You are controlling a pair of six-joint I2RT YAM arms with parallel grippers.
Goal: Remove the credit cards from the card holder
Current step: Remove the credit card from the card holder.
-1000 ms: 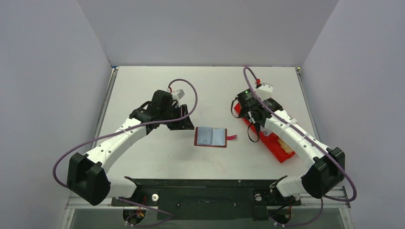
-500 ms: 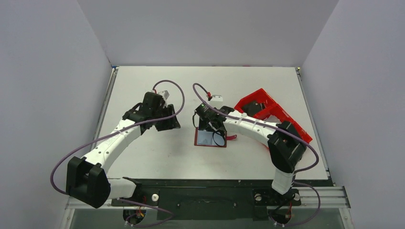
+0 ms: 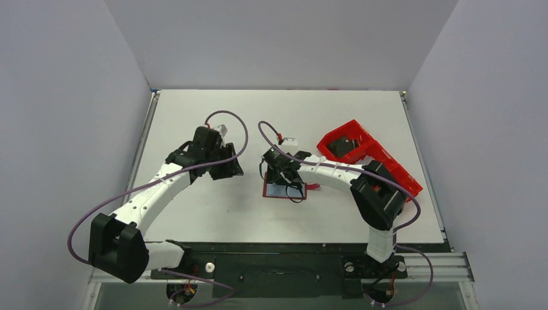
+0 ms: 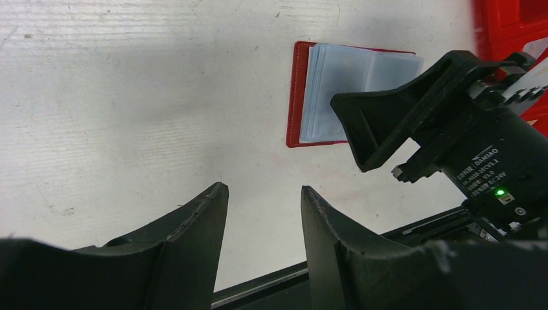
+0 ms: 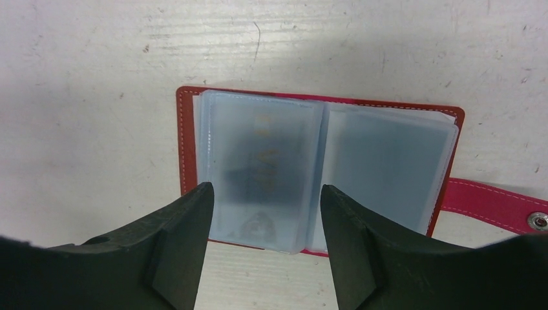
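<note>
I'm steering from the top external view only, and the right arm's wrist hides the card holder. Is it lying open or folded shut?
Observer: Open. The right wrist view shows the card holder spread flat on the table, inside up.
Operator: How do the right arm's jaws stand over it?
Observer: The right gripper is open, with one finger on each side of one clear sleeve page. I cannot tell whether they touch it.
Operator: Is anything in that sleeve?
Observer: Gold marks show through the plastic, so something flat seems to sit inside. It is too blurred to say it is a card.
</note>
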